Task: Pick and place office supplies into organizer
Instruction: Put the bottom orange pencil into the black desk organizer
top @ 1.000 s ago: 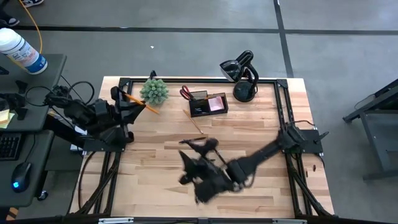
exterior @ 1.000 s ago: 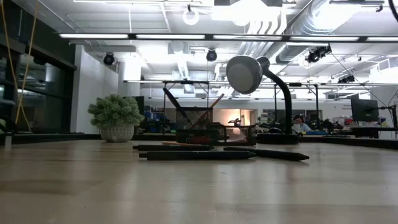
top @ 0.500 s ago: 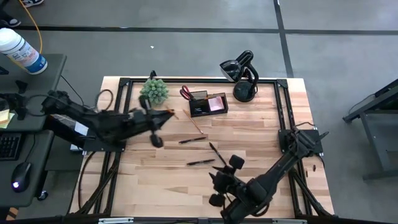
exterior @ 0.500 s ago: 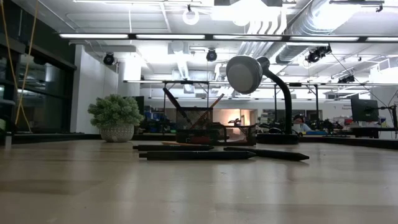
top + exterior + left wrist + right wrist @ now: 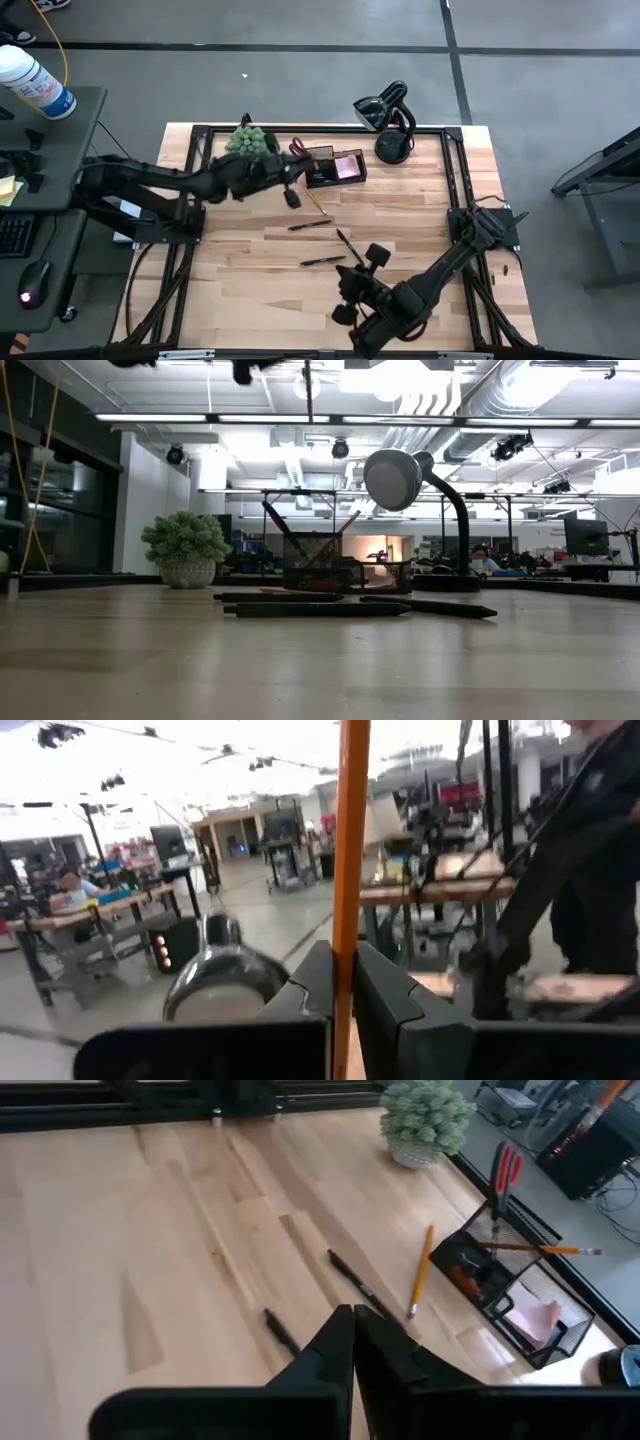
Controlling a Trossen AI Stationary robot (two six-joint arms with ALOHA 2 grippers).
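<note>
Holding an orange pencil (image 5: 349,870) clenched in my left pincer (image 5: 290,190), I have carried it from the plant (image 5: 250,142) side to just beside the organizer (image 5: 335,166); dropping it in comes next, I think. Three black pens (image 5: 309,225) and another pencil (image 5: 420,1271) lie on the tabletop (image 5: 400,215). My right pincer (image 5: 350,290), now shut and empty, has drawn back to the near edge.

Open-plan robotics lab or workshop. Exposed ceiling ducts (image 5: 520,390) and strip lights (image 5: 330,420) overhead; grey concrete floor (image 5: 300,90) around the wooden worktop (image 5: 400,215); further benches with monitors (image 5: 585,538) and a seated person (image 5: 482,558) behind.
</note>
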